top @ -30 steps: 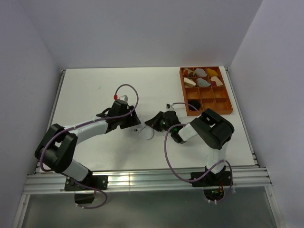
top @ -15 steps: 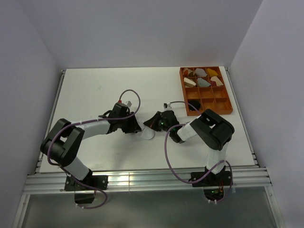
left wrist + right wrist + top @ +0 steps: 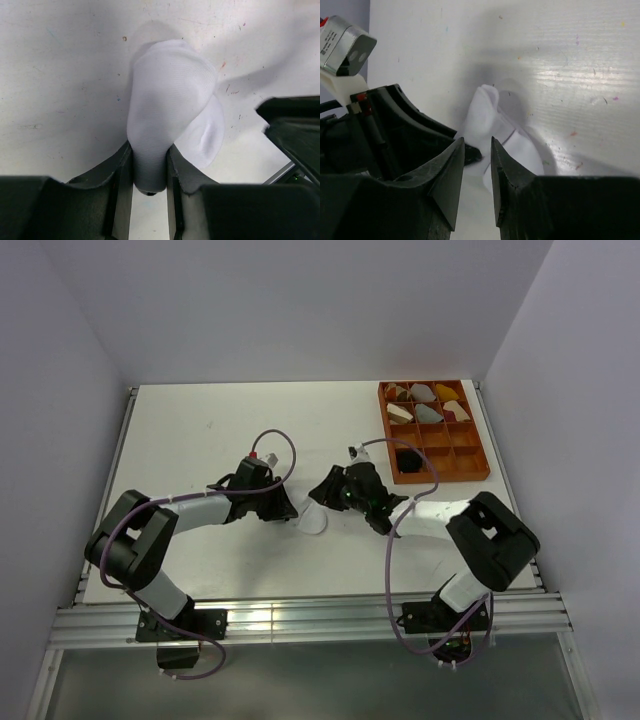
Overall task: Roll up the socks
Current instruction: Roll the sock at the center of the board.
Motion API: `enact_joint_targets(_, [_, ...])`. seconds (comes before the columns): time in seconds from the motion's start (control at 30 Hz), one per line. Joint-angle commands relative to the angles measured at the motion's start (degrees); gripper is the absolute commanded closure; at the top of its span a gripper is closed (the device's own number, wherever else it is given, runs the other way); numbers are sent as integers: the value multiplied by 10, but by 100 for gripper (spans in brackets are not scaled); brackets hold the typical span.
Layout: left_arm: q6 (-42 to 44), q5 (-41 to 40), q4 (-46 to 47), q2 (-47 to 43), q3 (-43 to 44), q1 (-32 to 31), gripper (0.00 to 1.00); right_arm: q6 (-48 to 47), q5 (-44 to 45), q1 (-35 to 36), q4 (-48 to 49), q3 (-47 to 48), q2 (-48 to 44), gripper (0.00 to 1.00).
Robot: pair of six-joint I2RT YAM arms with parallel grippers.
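Note:
The white sock (image 3: pixel 314 521) lies bunched on the table between the two arms. My left gripper (image 3: pixel 149 150) is shut on one end of this white sock (image 3: pixel 167 95), and the fabric bulges out past its fingertips. In the top view the left gripper (image 3: pixel 290 508) is just left of the sock. My right gripper (image 3: pixel 322 496) hovers at the sock's upper right. In its own view the right gripper (image 3: pixel 477 145) is open by a narrow gap over the white sock (image 3: pixel 487 112), with nothing held. A black lump (image 3: pixel 408 458) lies in the tray; I cannot tell whether it is the black sock.
An orange compartment tray (image 3: pixel 470 472) stands at the back right, with several rolled bundles in tan, grey, yellow and brown in its far cells. The two grippers' fingers almost meet over the sock. Cables loop above both wrists.
The right arm has stretched out, its elbow swinging right and down, and its gripper has risen higher above the table. The left gripper moved in on the sock a second ago and has stayed there.

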Motion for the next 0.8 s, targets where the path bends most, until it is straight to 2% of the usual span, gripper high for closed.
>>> enact_joint_targets(0.0, [1,-25,1,-13,-9,-1,91,-29,18,4,-143,24,-34,65])
enact_joint_targets(0.27, [-23,-44,17,-27,-19,-1,93,0,-1,4,-217,-10,-59,61])
enact_joint_targets(0.4, [-29,-50,24,-28,-21,-1,93,12,-30,1,-200,-28,-65,50])
enact_joint_targets(0.5, [-33,-49,29,-27,-21,-1,93,19,-57,0,-177,-26,-45,48])
enact_joint_targets(0.67, [-40,-53,33,-25,-24,-1,93,36,-75,-5,-133,-20,2,51])
enact_joint_targets(0.77, [-43,-61,35,-28,-27,-1,93,42,-83,-13,-112,-17,26,59])
